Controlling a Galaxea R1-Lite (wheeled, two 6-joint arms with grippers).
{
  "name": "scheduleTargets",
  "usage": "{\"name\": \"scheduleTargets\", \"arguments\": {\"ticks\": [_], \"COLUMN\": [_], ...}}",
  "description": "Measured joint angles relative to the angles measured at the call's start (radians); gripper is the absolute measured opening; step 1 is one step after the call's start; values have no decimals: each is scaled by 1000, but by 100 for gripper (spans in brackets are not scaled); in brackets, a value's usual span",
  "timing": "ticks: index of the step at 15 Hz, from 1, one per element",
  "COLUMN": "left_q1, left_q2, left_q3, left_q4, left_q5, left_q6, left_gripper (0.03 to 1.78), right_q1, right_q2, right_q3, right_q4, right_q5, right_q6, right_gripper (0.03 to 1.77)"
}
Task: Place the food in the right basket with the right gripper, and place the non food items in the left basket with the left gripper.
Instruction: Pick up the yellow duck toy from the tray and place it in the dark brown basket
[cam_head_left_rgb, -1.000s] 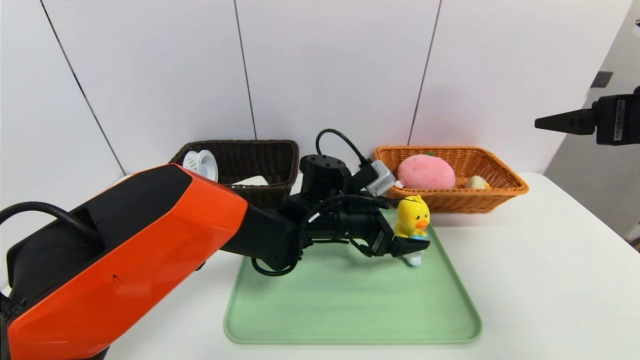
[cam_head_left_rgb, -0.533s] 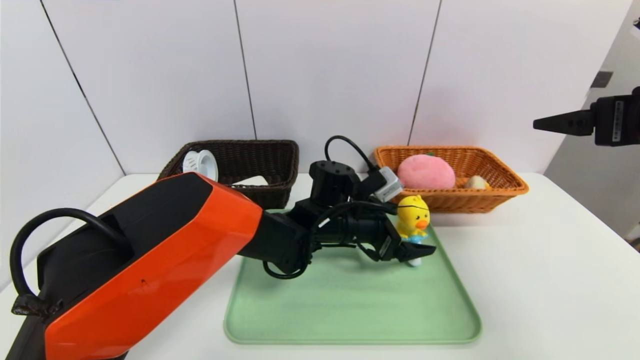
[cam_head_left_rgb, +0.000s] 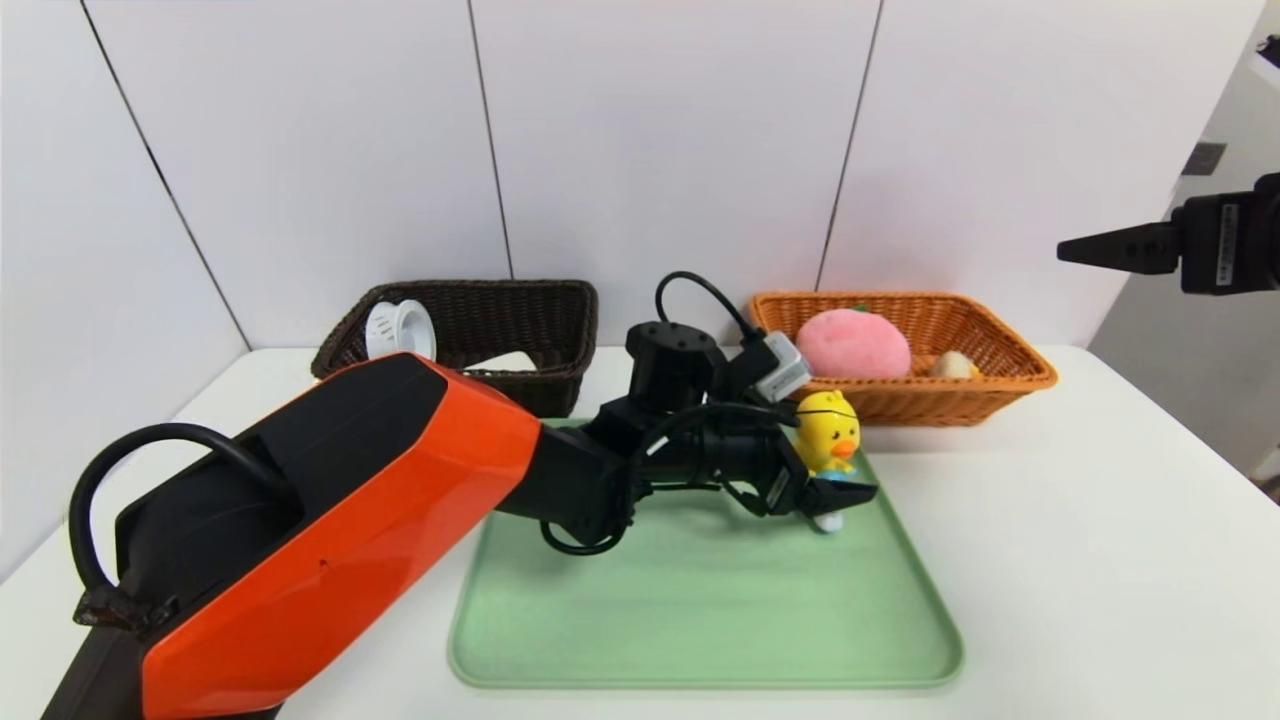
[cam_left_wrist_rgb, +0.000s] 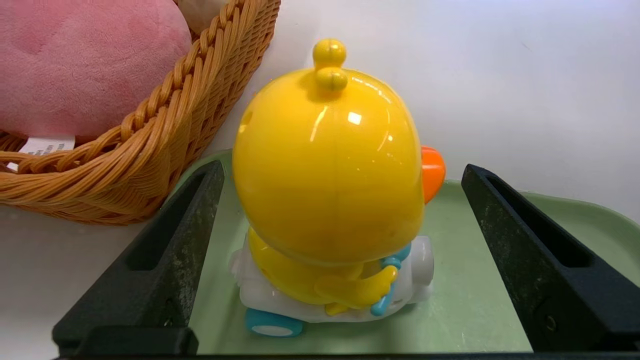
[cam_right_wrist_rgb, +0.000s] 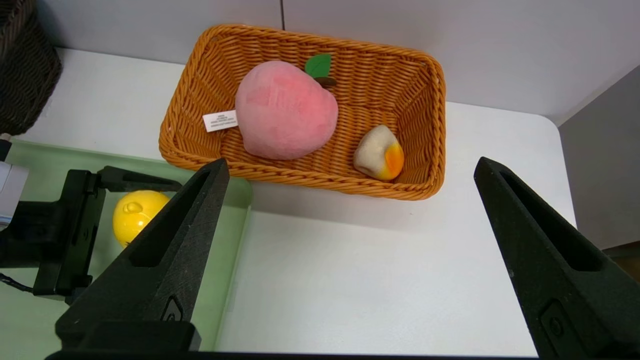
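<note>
One item is left: in the head view we see the glossy plastic duck toy (cam_head_left_rgb: 826, 437) right of centre on the smooth green tray (cam_head_left_rgb: 700, 620), with our left gripper (cam_head_left_rgb: 835, 480) around it. The right gripper (cam_head_left_rgb: 1100, 248) waits at the upper right, and the woven orange basket (cam_head_left_rgb: 1000, 385) already holds food. In the left wrist view both fingers (cam_left_wrist_rgb: 165, 260) stand apart, flanking the round duck untouched. In the right wrist view the fingers (cam_right_wrist_rgb: 170, 250) are wide apart, with the soft plush peach (cam_right_wrist_rgb: 285, 110) beyond them.

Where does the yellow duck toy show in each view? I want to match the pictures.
Head view: duck toy at the green tray's far right corner.
Left wrist view: duck toy fills the centre, between the open left gripper's fingers.
Right wrist view: duck toy at the left, partly hidden.
Shared landmark: orange basket.
</note>
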Motion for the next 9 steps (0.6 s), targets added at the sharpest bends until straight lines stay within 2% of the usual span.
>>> {"name": "scheduleTargets", "arguments": {"ticks": [9], "left_q1": [-8], "left_q2": [42], "left_q3": [-58], "left_q4": [6], "left_q5": [1], "left_q6": [-5], "left_gripper": [169], "right_q1": [14], "right_q2": [4], "right_q3": [3], "right_q4": [0], "right_q5": [-1], "right_q6": [1], "right_gripper": [169]}}
